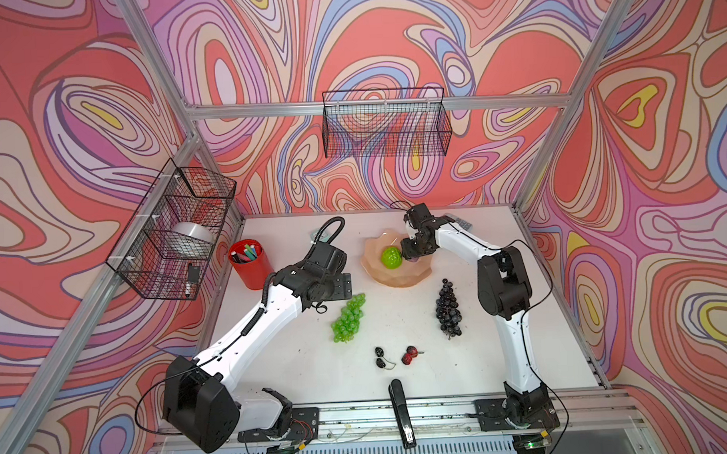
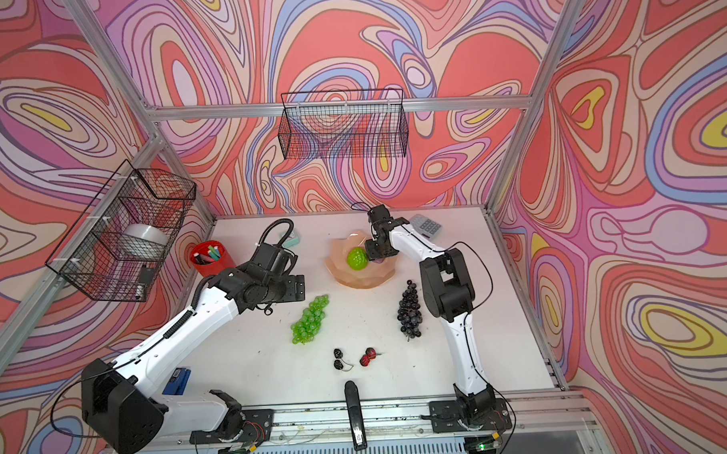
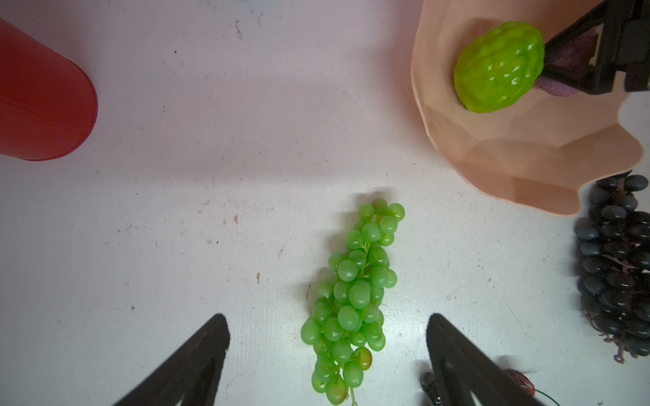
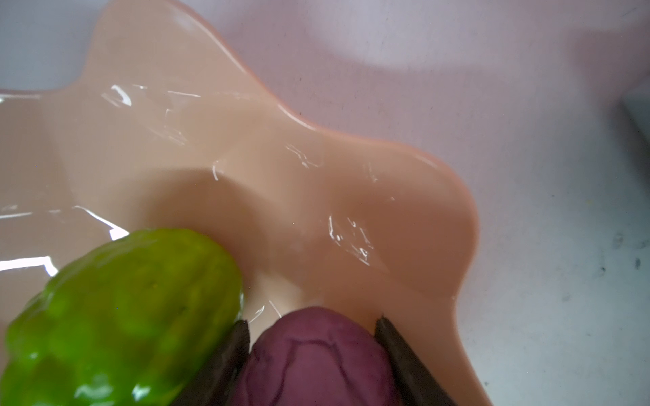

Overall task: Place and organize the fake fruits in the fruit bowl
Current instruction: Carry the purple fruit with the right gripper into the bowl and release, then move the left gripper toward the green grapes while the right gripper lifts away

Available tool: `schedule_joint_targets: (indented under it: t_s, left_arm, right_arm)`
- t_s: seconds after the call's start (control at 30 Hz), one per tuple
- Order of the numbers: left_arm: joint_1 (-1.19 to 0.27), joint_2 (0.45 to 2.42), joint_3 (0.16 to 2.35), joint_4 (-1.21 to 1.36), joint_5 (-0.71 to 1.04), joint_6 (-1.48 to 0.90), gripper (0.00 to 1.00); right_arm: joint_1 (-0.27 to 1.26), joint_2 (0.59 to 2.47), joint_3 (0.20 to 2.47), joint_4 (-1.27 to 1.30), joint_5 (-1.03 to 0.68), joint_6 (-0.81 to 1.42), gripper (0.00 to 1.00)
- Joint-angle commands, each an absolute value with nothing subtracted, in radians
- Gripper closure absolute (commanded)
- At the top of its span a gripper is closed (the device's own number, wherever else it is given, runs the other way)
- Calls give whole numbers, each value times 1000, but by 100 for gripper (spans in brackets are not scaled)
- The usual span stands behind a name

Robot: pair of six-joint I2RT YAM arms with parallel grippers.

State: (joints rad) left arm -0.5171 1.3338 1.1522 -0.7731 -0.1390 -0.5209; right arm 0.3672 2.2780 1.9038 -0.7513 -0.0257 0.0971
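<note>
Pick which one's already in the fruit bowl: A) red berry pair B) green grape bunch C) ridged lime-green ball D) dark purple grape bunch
C: the ridged lime-green ball sits inside the fruit bowl, while the green grape bunch, dark purple grape bunch and red berry pair lie outside it.

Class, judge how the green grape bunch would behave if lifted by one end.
The green grape bunch probably droops: many separate grapes on thin stems. Glossy round grapes may slip from a grip. Long and lumpy, it seems unlikely to roll.
</note>
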Motion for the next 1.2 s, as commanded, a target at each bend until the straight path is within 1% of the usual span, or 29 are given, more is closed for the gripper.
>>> schedule_joint_targets:
  t_s: [0.0,0.23,0.4,0.53,0.7,0.8,0.93,1.03,1.17]
  left_arm:
    - [-511,1327,1144,-787,-143,-538,8]
    - [-511,1321,1153,-799,-139,-528,8]
    - [-510,1331,1157,-806,-129,-524,8]
    - [-511,1335,1155,-811,-92,-511,9]
    - [-512,1342,1138,-830,-8,-481,13]
    - [-511,1380,1147,-832,79,-446,14]
    - [-511,1432,1177,-852,133,-425,18]
    - [-511,1437,1168,-865,151,-425,20]
    - [-511,1437,1163,-882,149,-428,24]
  right_arm:
    - [365,2300,1923,-770,-13,86,38]
    - [368,2274,1896,-755,-21,97,29]
    - [367,2253,1898,-764,-9,90,25]
    - [368,2216,1902,-779,1,85,25]
    - [367,2136,1881,-789,12,70,24]
    - [367,2083,1843,-780,31,68,23]
    - [371,2010,1809,-784,27,69,23]
    - [373,1926,1739,-752,23,83,24]
    - [377,1802,1616,-687,-59,131,26]
